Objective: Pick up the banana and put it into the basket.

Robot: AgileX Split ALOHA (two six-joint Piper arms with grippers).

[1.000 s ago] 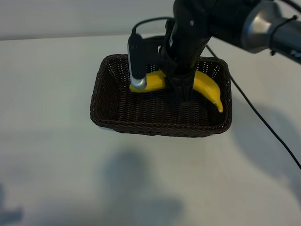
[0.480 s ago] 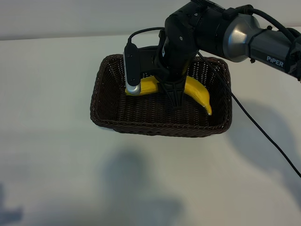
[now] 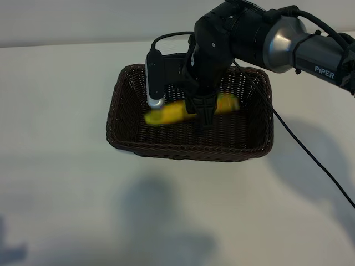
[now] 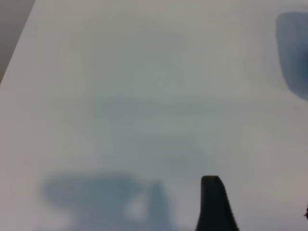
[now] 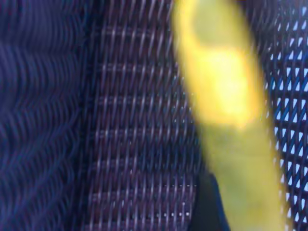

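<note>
The yellow banana shows smeared and tilted inside the dark-brown wicker basket, its left end lowest, loose from the jaws. My right gripper hangs over the basket's middle, fingers pointing down and open. In the right wrist view the banana lies over the basket's weave, beside one dark finger; the other finger is hidden. My left gripper is out of the exterior view and hovers open over bare table, holding nothing.
The basket stands on a pale table. A black cable trails from the right arm across the table at the right. Arm shadows fall on the table in front of the basket.
The right gripper lowered the banana into the basket, then let it go; the banana has slipped down and tilted, left end dropping. The left arm has not moved.
</note>
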